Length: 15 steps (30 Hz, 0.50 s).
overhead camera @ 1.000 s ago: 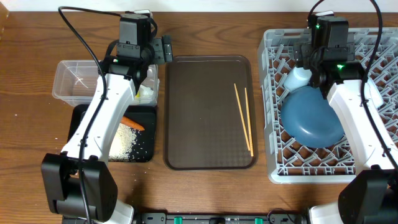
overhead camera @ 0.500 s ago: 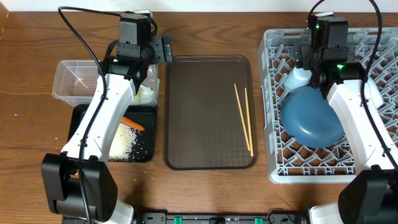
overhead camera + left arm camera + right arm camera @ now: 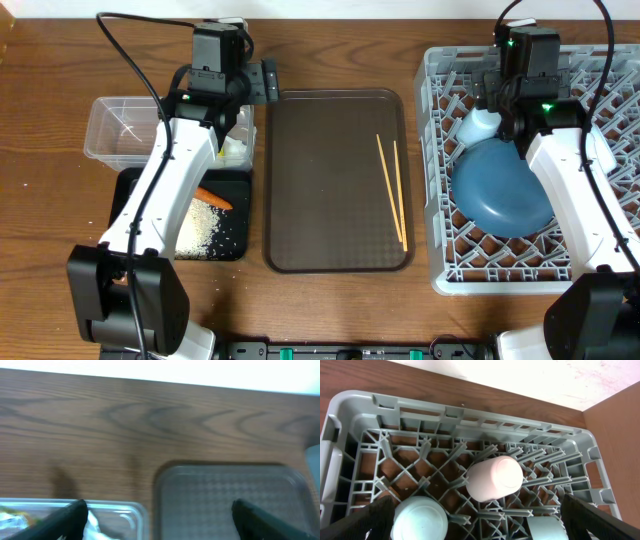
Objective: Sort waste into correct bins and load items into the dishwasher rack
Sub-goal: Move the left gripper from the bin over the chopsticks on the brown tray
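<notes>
The grey dishwasher rack [image 3: 432, 200] stands at the right and holds the dark blue plate [image 3: 500, 190] and a light blue cup [image 3: 479, 126]. In the right wrist view the rack [image 3: 420, 415] holds a pinkish-white cup [image 3: 495, 479], the light blue cup [image 3: 420, 520] and part of a bowl [image 3: 546, 531]. My right gripper [image 3: 480, 530] is open and empty above them. Two chopsticks [image 3: 392, 190] lie on the brown tray [image 3: 330, 180]. The clear tub [image 3: 125, 130] holds white paper [image 3: 236, 150]. The black tray [image 3: 230, 240] holds rice [image 3: 200, 222] and a carrot [image 3: 213, 197]. My left gripper [image 3: 265, 80] is open over the tub's corner [image 3: 125, 510].
The brown serving tray [image 3: 230, 490] lies between the bins and the rack. The wooden table [image 3: 340, 45] runs behind it to a wall. Black cables loop over both arms.
</notes>
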{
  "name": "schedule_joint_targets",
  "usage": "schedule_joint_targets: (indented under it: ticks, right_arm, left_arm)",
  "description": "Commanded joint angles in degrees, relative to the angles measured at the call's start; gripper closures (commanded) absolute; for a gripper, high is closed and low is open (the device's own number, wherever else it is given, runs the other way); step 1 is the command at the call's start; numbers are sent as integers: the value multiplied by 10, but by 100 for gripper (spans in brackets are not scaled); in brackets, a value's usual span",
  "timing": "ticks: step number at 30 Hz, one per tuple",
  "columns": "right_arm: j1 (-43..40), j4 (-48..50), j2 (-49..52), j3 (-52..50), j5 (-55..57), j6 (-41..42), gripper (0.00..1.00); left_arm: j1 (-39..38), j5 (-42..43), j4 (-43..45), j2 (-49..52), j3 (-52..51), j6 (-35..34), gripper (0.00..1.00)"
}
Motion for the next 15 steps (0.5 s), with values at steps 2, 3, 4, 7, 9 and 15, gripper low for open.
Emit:
schedule_joint_targets:
  ticks: [2, 3, 4, 7, 9, 15]
  right_arm:
    - [3, -1, 3, 1, 1, 9, 1]
    - [3, -1, 3, 1, 1, 9, 1]
    - [3, -1, 3, 1, 0, 9, 1]
    - [3, -2, 3, 1, -48, 11, 1]
    - [3, -3, 3, 1, -76, 11, 1]
    - [-1, 31, 3, 1, -35, 44, 1]
  left_arm:
    - [-24, 36, 4, 21, -1, -52, 17]
    - [-31, 36, 2, 26, -1, -54, 17]
    - [-40, 36, 1, 32, -1, -54, 17]
    - [-69, 36, 4, 56, -1, -64, 17]
    - [-88, 36, 7, 75, -1, -79, 17]
    - [-152, 36, 15, 115, -1, -93, 18]
